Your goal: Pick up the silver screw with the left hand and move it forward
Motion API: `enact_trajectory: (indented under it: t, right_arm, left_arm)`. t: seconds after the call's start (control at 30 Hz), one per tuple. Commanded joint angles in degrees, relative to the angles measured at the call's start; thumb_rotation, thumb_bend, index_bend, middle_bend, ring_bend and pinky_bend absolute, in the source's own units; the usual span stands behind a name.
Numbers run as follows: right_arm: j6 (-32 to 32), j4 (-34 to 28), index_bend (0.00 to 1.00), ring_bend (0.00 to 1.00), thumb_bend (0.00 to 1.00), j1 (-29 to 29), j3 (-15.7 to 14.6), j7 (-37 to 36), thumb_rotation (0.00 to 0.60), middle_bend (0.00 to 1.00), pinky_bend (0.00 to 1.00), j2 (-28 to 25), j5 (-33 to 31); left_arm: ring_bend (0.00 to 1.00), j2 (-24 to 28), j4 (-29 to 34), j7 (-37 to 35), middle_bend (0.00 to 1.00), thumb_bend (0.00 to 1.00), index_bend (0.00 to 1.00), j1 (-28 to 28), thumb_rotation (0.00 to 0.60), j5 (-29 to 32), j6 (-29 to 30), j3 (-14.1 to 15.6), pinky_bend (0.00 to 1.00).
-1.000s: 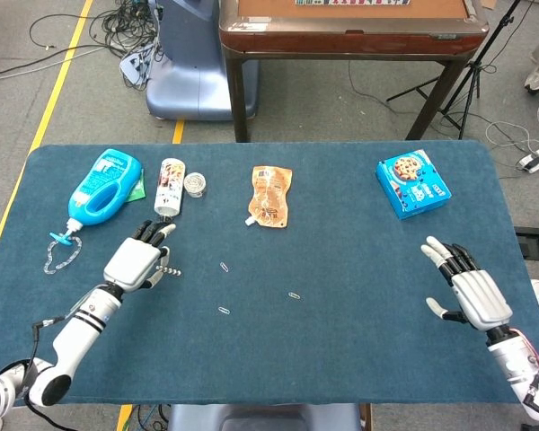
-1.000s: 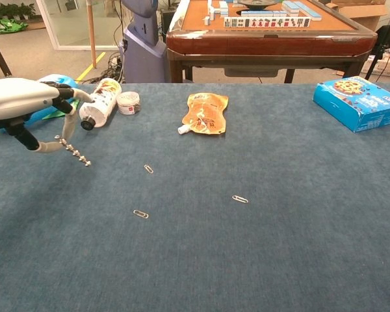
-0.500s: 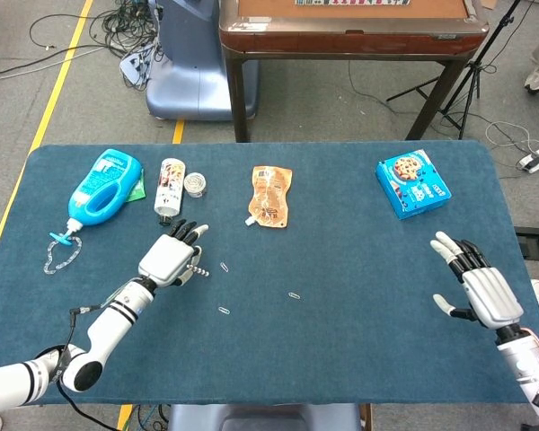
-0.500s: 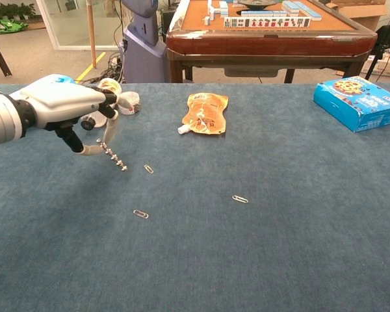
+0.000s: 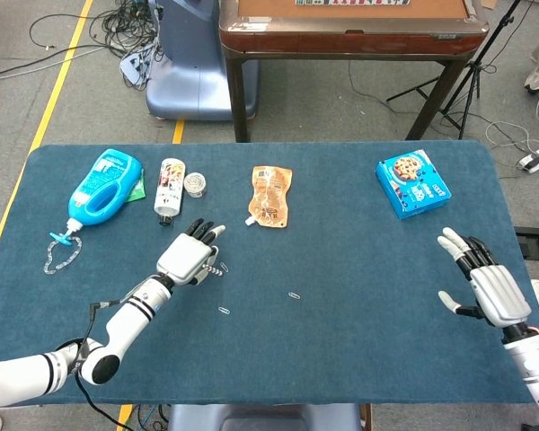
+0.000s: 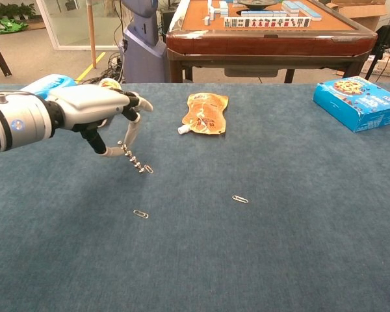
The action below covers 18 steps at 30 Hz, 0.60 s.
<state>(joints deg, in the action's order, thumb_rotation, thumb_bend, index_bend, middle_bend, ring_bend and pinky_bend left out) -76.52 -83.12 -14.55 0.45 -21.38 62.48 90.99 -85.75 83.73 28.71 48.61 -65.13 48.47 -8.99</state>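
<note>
My left hand (image 5: 190,255) (image 6: 101,110) hovers over the left middle of the blue table and pinches the silver screw (image 6: 132,158) (image 5: 215,269) between thumb and a finger. The screw hangs tilted, its tip just above a paper clip (image 6: 148,169). My other fingers are spread forward. My right hand (image 5: 487,285) floats open near the table's right edge, holding nothing; the chest view does not show it.
Two more paper clips (image 6: 140,213) (image 6: 240,199) lie on the cloth. At the back stand a blue bottle (image 5: 103,187), a white tube (image 5: 169,186), a small jar (image 5: 194,184), an orange pouch (image 5: 270,196) and a blue cookie box (image 5: 412,183). A chain (image 5: 59,256) lies far left.
My left hand has carried the screw to the right, from beside the white tube's mouth to above the paper clip. My right hand drifted slightly right and up.
</note>
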Motion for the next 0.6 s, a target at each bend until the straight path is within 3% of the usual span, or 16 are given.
enact_trajectory:
  t: [0.03,0.6]
  right_arm:
    - [0.26,0.14,0.00,0.00,0.31,-0.06,0.00,-0.13,0.600,0.00,0.00,-0.04,-0.11]
    - [-0.46,0.25,0.00,0.00,0.31,0.27,0.49,-1.41,0.600,0.00,0.00,-0.66,-0.46]
  left_arm:
    - [0.00,-0.34,-0.22,0.50,0.00,0.43,0.70,0.71,0.600,0.51,-0.17,-0.27,0.00]
    - [0.00,-2.73,-2.97,-0.15,0.00,0.43,0.70,3.84,0.600,1.79,-2.00,0.20,0.00]
